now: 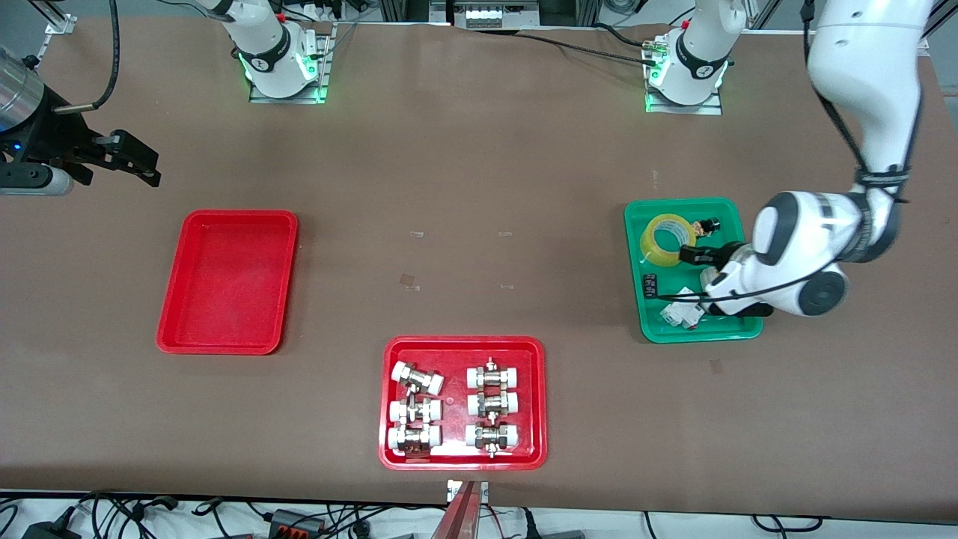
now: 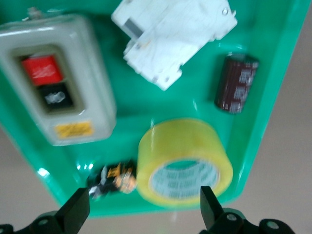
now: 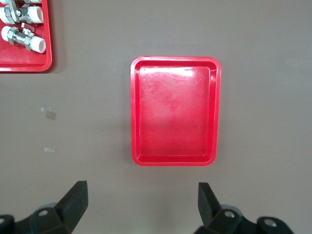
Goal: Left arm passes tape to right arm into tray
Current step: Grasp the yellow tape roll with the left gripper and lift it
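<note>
Yellowish tape in green tray, near spread left gripper fingers, right gripper released.

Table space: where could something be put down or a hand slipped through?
The plain red tray holds nothing. Bare table lies between it and the green tray, and past the fittings tray toward the bases. The green tray is crowded: tape, small parts, and the open left pincer over it. The open right pincer waits up high.
</note>
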